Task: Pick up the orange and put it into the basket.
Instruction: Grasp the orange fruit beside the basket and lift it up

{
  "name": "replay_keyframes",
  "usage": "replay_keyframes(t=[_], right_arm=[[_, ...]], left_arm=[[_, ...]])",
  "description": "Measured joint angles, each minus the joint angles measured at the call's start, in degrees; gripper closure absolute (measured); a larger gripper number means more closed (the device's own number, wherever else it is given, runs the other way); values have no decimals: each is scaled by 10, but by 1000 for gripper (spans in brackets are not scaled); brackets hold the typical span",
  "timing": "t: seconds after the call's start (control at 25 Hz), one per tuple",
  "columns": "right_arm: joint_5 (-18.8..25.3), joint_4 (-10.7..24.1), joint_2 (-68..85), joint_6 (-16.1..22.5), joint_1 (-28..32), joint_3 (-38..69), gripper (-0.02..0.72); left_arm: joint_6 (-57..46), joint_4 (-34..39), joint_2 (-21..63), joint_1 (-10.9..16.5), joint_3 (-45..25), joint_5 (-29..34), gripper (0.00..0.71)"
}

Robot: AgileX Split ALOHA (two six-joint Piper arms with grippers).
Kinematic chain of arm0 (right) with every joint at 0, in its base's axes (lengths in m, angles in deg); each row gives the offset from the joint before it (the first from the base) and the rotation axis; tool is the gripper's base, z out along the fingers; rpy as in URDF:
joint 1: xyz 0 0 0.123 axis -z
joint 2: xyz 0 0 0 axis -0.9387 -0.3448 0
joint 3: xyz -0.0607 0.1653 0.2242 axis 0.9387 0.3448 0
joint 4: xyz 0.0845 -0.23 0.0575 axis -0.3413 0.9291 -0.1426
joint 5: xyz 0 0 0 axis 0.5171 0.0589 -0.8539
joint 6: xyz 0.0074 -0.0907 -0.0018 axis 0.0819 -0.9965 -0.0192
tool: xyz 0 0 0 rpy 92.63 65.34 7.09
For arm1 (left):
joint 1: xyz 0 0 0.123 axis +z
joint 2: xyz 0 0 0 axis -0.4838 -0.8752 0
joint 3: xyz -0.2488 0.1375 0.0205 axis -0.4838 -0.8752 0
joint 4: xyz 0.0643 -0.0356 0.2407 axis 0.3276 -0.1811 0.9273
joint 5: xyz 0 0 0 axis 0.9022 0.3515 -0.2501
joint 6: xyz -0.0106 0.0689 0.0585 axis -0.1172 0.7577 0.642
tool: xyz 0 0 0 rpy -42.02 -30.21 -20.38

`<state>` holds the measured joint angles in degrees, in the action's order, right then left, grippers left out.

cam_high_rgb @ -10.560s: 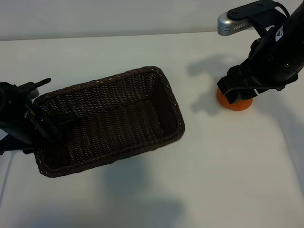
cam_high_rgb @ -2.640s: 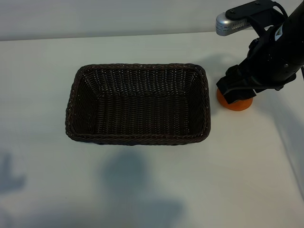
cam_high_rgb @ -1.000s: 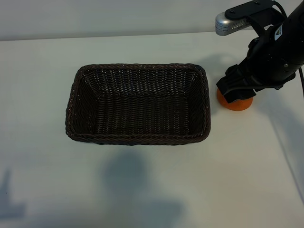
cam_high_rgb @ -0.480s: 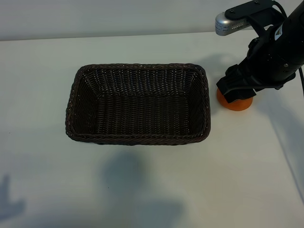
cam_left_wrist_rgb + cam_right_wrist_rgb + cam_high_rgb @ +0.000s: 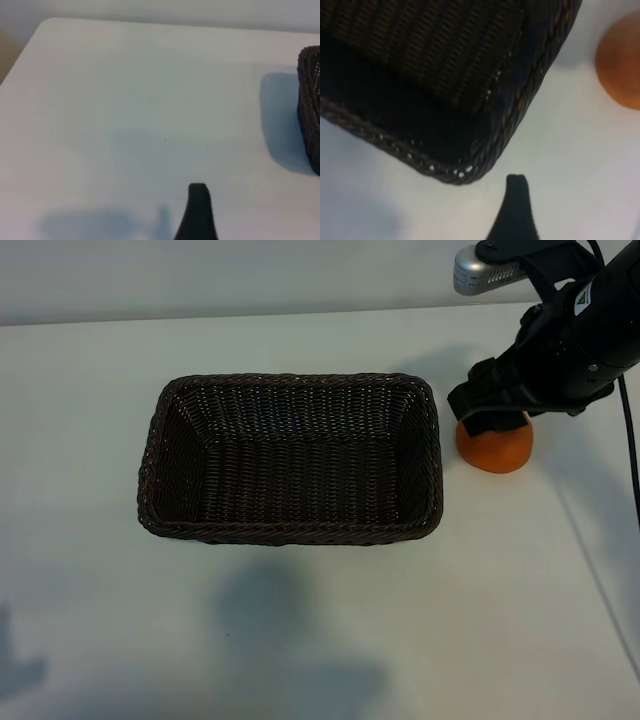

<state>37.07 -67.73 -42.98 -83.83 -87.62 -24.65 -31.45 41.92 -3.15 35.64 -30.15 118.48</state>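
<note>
Right now my right tool [image 5: 492,408] hangs over the far right part of the counter [image 5: 300,640], pointing steeply down. Its jaws are spread and there is nothing between them. In the exterior view its dark body covers the top of the orange [image 5: 496,447], so from there the fruit seems to sit directly under it. The right wrist view corrects me. There I see one dark finger [image 5: 516,202] over bare counter, and the orange [image 5: 623,62] lies off to one side of it, clear of the finger and not touched by it. I cannot see the second finger in that view.

The orange rests on the counter, outside the basket [image 5: 290,532], just beside the basket's short right wall. A narrow strip of counter shows between the two. In the right wrist view a rounded corner of the basket [image 5: 520,115] fills much of the picture, with its braided rim near the finger.

The basket stands upright in the middle of the counter, its long sides running left to right, with nothing inside it.

My left tool [image 5: 198,212] is out of the exterior view. Its wrist view shows one finger over open counter, jaws spread and holding nothing, with the basket's end wall [image 5: 310,100] well apart from it.
</note>
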Motion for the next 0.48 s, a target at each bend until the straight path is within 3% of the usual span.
replay_keyframes(t=[0.48], right_arm=[[-13, 2, 0, 1, 0, 0, 133]], left_arm=[[1, 10, 0, 0, -10, -26, 117]])
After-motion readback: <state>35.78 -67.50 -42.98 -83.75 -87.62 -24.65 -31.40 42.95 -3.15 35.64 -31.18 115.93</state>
